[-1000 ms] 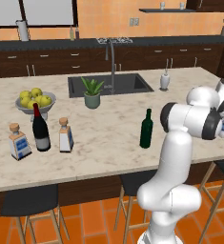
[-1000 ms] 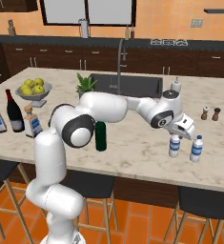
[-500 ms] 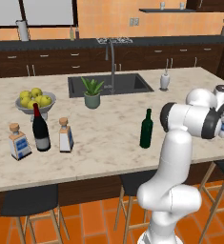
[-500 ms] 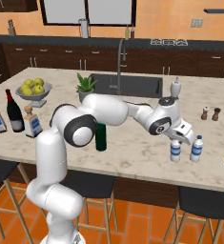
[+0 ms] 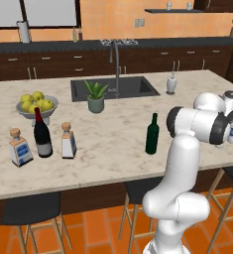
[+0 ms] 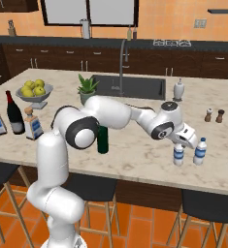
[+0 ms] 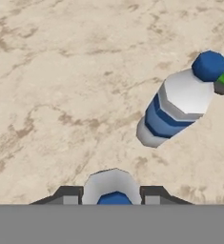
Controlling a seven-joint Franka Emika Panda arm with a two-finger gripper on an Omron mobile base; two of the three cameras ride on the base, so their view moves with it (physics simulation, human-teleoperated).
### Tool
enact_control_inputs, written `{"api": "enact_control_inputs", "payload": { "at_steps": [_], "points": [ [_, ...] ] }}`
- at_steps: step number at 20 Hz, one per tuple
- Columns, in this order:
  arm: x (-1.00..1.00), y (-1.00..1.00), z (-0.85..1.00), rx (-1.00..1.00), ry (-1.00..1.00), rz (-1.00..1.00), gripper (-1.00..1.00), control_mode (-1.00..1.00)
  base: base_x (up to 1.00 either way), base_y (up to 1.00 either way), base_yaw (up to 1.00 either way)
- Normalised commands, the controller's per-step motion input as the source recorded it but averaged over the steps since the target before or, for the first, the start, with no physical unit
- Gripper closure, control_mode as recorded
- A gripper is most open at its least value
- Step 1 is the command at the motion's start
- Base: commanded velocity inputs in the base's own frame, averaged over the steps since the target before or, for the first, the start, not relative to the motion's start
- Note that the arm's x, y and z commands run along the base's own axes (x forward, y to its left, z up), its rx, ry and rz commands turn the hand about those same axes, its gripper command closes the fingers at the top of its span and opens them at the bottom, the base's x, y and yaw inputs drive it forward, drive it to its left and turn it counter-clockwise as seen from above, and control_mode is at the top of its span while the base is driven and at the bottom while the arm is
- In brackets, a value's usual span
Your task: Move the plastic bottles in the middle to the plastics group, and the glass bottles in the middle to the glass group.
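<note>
The gripper (image 6: 183, 144) stands over the right end of the bench (image 6: 135, 155), its jaws clenched on the shoulders of a small water bottle (image 6: 178, 155), which it holds upright at the bench surface; whether the base has touched down I cannot tell. In the hand view the bottle's blue cap sits squarely between the two dark finger tips, which suggests a top-down grip chosen to keep it vertical for setting down. Just right of the held bottle stands a second water bottle (image 6: 200, 151) of the same kind, the plastics group, so the carried one is being placed beside its like. This looks like the release step; the jaws need to part without nudging the neighbour.

Left of the held bottle, near mid-bench, the dark green bottle (image 5: 152, 134) waits upright, partly hidden by the arm in the right base view. Farther left sits the glass group: a wine bottle (image 5: 42, 135) flanked by two squat clear bottles (image 5: 68, 142), one on either side. Beyond the held bottle, towards the back edge, stand two small shakers (image 6: 214, 115).
</note>
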Motion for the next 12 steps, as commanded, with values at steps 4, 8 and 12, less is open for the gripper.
{"api": "enact_control_inputs", "payload": {
  "at_steps": [4, 8, 12],
  "points": [
    [0.33, -0.02, 0.10, 0.01, 0.00, 0.00, 1.00, -1.00, 0.00, 0.00, 0.00],
    [0.29, 0.00, 0.00, 0.00, 0.00, 0.00, 1.00, -1.00, 0.00, 0.00, 0.00],
    [0.16, 0.00, -0.04, 0.00, -0.01, 0.00, 1.00, -1.00, 0.00, 0.00, 0.00]
  ]
}}
